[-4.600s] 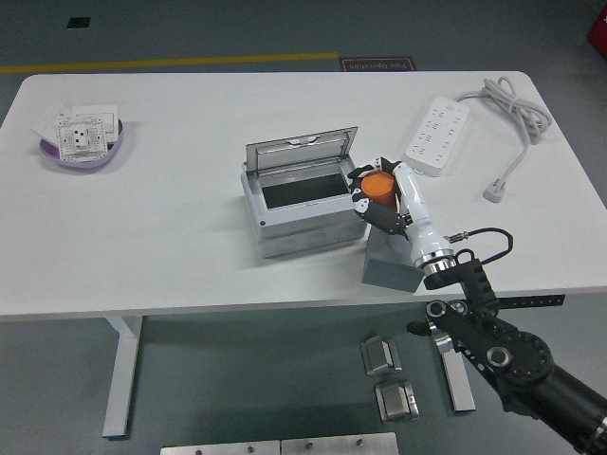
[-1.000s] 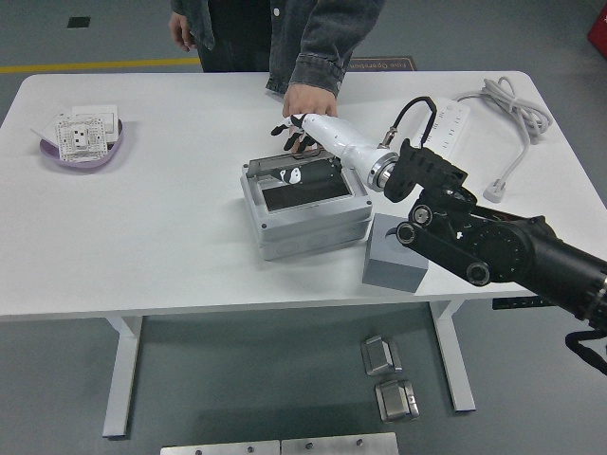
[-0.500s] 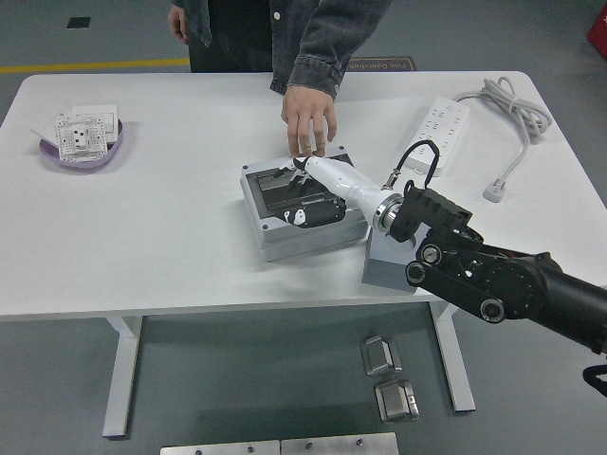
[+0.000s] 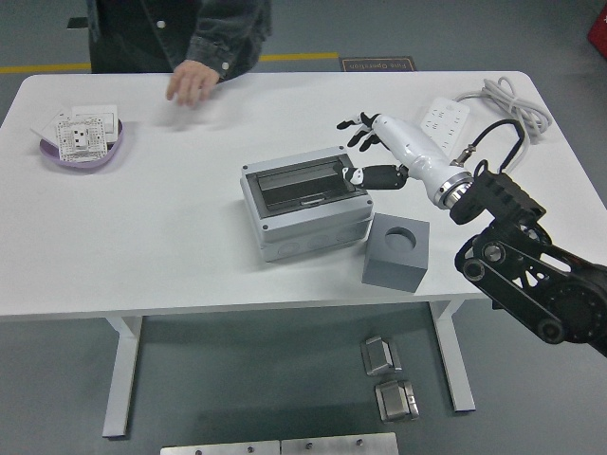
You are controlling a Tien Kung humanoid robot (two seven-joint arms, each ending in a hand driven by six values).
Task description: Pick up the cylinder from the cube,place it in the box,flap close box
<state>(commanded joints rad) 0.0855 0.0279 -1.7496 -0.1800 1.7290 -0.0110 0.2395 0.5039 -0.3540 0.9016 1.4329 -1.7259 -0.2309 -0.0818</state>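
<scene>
- Right hand [image 4: 375, 152] sits over the worktop [image 4: 171, 246] just right of the box [image 4: 305, 206], at its far right corner.
- Its fingers [image 4: 358, 123] are spread and loose, holding nothing; the thumb tip reaches toward the box's right edge, contact can't be confirmed.
- Right arm comes in from the lower right, white forearm angled up-left, black joints over the worktop's right edge.
- Left arm doesn't show.
- Box: grey, with its flap [image 4: 302, 182] lying flat on top, dark window facing up.
- Cylinder isn't visible anywhere; can't tell through the flap window whether it's inside.
- Cube [image 4: 396, 251]: grey, just right of the box's near right corner, round socket on top showing empty.
- Person [image 4: 180, 28] stands at the far side, upper left; one hand [image 4: 193, 81] hovers over the far edge of the worktop, blurred, holding nothing visible.
- Purple bowl [image 4: 83, 152] at far left with white socket plates [image 4: 83, 131] stacked in it.
- White power strip [image 4: 444, 118] at far right, behind the forearm, cable [image 4: 512, 114] coiled toward the right edge.
</scene>
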